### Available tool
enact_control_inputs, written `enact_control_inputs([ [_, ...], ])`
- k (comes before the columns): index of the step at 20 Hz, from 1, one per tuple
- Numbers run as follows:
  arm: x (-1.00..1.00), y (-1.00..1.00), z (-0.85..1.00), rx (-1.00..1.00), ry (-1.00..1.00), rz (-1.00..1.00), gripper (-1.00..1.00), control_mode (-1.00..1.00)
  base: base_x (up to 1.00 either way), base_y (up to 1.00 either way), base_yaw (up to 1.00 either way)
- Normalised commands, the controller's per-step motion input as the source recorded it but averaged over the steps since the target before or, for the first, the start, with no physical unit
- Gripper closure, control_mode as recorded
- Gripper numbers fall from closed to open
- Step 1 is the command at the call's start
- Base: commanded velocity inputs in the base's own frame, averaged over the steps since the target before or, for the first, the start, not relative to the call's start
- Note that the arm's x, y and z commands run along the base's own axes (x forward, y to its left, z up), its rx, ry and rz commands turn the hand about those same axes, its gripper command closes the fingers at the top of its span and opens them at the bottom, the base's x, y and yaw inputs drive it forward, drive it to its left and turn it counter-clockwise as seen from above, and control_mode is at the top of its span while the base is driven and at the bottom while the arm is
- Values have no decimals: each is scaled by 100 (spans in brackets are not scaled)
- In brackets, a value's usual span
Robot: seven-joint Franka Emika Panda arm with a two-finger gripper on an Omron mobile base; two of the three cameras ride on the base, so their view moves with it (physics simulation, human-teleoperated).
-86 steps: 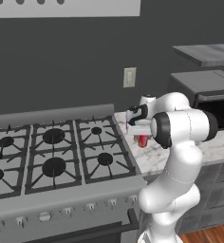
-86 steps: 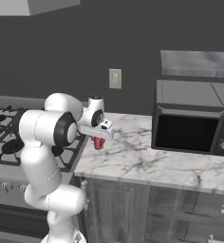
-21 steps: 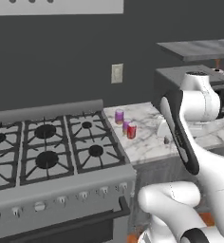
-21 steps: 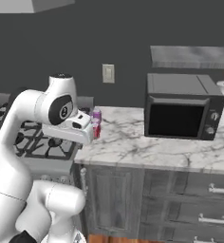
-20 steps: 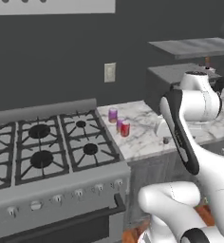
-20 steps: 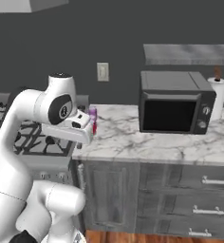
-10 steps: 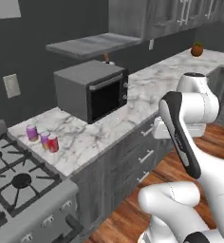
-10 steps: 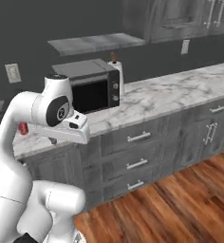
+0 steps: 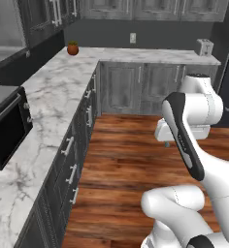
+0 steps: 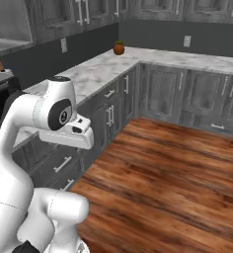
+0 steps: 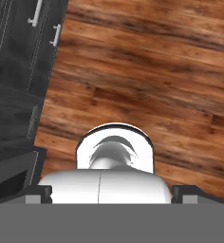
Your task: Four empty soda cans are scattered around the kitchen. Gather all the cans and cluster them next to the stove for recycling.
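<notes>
The soda cans and the stove are out of view. My gripper (image 11: 111, 192) points down at the wooden floor (image 11: 147, 71), held close in front of the robot. Its two dark fingertips (image 11: 38, 192) stand wide apart at the bottom corners of the hand view, open, with no can between them. In the left base view the white hand (image 9: 177, 131) hangs over the floor, clear of the counter. The right base view has the hand (image 10: 69, 137) beside the cabinet fronts.
A marble counter (image 9: 48, 97) runs along the left and turns along the back wall, with grey cabinets (image 9: 121, 87) below. On it are a black microwave (image 9: 5, 126), a small orange pot (image 9: 73, 48) and a toaster (image 9: 204, 47). Open wooden floor (image 9: 126, 160) lies ahead.
The whole scene has swung: the base has turned away from the stove end, so the stove and three cans left the views and the far counter corner came in. The gripper stays open.
</notes>
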Motion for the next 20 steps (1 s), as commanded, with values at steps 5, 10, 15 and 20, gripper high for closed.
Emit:
enact_control_inputs([
  [5, 0, 0, 0, 0, 0, 0, -100, 100, 2, -12, -89],
  [10, 0, 0, 0, 0, 0, 0, -100, 100, 40, -21, -73],
  [15, 0, 0, 0, 0, 0, 0, -100, 100, 93, 0, -57],
  [20, 0, 0, 0, 0, 0, 0, -100, 100, 100, 8, -49],
])
